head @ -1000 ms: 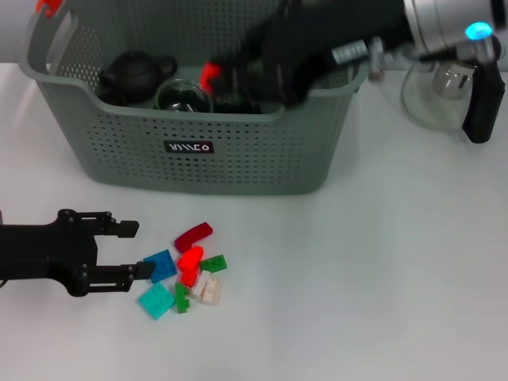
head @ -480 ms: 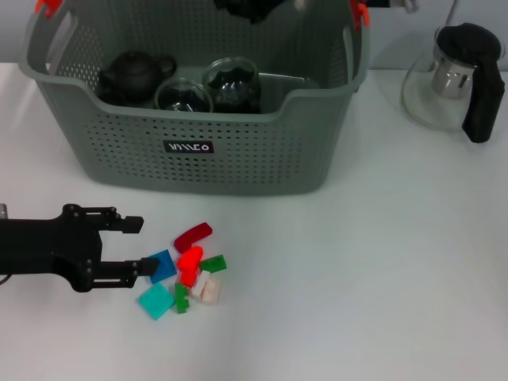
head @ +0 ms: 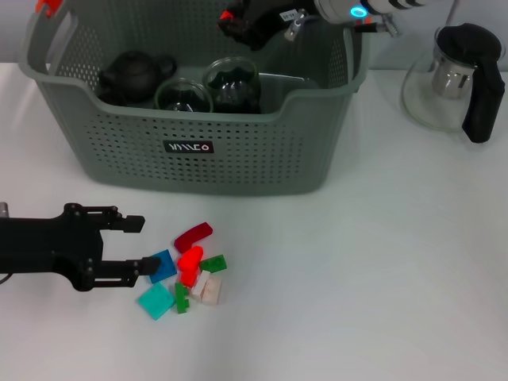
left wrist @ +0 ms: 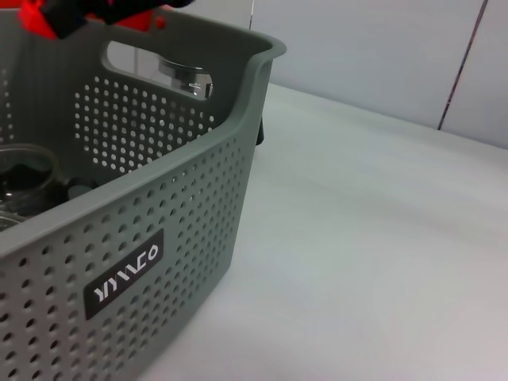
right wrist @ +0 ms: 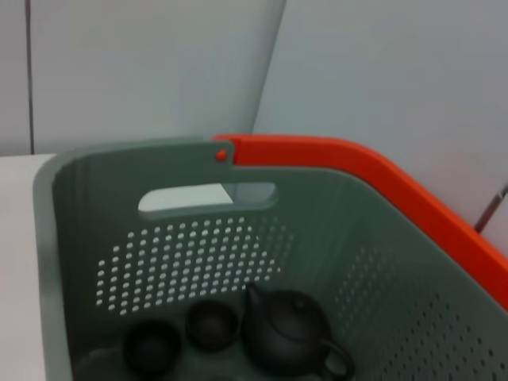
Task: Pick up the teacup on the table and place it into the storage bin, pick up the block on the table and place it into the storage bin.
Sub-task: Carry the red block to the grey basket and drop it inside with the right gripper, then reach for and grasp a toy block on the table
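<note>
Your left gripper (head: 136, 244) sits at the lower left of the head view, low over the bench (head: 381, 262), its fingers spread apart with nothing between them. The lower fingertip is well above the blue block (head: 161, 265) at the near edge of the block pile (head: 189, 270), which lies in the lower centre of the frame, in front of the storage bin (head: 198, 151).

The bin fills the upper left and centre. Inside it you can see a dark teapot (head: 135, 73) and two glass teacups (head: 208, 87), so the cup half of the job looks done. Your right gripper (head: 254, 20) is at the top centre, above the bin's back edge; whether its fingers are open you cannot tell from here. A glass teapot (head: 456, 75) stands at the upper right, well apart from the work.

The block step is still to be done. Next you would ease the left fingers forward and down to straddle one block, close, then lift clear of the neighbours before carrying it over the bin's front wall.
</note>
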Tool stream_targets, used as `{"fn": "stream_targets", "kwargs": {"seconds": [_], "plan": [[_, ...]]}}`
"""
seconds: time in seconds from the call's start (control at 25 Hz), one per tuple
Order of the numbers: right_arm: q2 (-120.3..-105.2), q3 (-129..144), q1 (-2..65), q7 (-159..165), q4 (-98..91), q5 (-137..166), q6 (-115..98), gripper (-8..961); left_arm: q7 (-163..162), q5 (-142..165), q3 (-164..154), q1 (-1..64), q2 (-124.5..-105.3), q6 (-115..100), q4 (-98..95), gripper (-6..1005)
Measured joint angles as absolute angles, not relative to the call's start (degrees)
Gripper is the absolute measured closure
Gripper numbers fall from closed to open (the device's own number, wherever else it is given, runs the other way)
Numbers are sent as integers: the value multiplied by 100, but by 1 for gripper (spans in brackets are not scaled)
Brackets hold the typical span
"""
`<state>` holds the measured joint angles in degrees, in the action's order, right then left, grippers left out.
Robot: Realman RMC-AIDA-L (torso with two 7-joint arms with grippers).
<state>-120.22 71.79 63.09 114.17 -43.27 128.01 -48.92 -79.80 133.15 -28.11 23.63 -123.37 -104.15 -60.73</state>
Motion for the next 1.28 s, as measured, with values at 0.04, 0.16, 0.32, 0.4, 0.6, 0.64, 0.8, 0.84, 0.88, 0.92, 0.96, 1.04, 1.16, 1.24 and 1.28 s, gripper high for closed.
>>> {"fn": "stream_targets", "kwargs": {"seconds": [0.04, 0.16, 0.32, 0.4, 0.6, 0.64, 0.8, 0.84, 0.88, 0.92, 0.96, 1.04, 1.16, 1.24, 1.28], "plan": [[-12016, 7164, 6302, 11420, -4320, 12802, -4894, 760, -7980, 13318, -2809, 2361, -12334, -10415, -6074, 295], [-12009, 7132, 6290, 11422, -4317, 12804, -4917, 735, -7980, 13322, -2802, 2355, -12332, -10415, -6074, 295], [-12004, 7131, 6283, 11489, -4340, 12806, -4897, 635, -7980, 13321, -2800, 2355, -12331, -10415, -6074, 295], [-12000, 7132, 6273, 11530, -4370, 12807, -4888, 560, -7980, 13318, -2802, 2354, -12331, -10415, -6073, 295], [-12007, 7125, 6052, 11544, -4792, 12793, -5011, 344, -7981, 13314, -2795, 2335, -12331, -10414, -6066, 295], [-12016, 7125, 5961, 11546, -4967, 12759, -5089, 328, -7981, 13314, -2795, 2335, -12331, -10414, -6066, 295], [-12014, 7118, 5487, 11545, -5753, 12355, -5534, 265, -7981, 13311, -2781, 2331, -12330, -10426, -6064, 295], [-12003, 7090, 5351, 11522, -5954, 12189, -5690, 249, -7981, 13311, -2781, 2331, -12330, -10426, -6064, 295], [-11995, 7035, 5193, 11471, -6162, 11965, -5896, 233, -7981, 13309, -2782, 2330, -12331, -10437, -6064, 295], [-11993, 6979, 5067, 11400, -6295, 11791, -6081, 218, -7981, 13309, -2788, 2330, -12331, -10440, -6064, 295], [-11991, 6879, 4936, 11297, -6411, 11571, -6339, 202, -7981, 13309, -2789, 2329, -12331, -10441, -6064, 295], [-11990, 6649, 4697, 11074, -6557, 11163, -6887, 189, -7979, 13307, -2809, 2330, -12331, -10464, -6064, 296], [-11987, 6317, 4382, 10788, -6636, 10622, -7790, 196, -7959, 13314, -2815, 2333, -12331, -10525, -6067, 296], [-11982, 6130, 4188, 10622, -6647, 10455, -8367, 197, -7952, 13330, -2822, 2340, -12331, -10539, -6082, 296], [-11982, 6130, 4188, 10622, -6647, 10455, -8367, 198, -7949, 13338, -2827, 2344, -12331, -10548, -6094, 296]]}}
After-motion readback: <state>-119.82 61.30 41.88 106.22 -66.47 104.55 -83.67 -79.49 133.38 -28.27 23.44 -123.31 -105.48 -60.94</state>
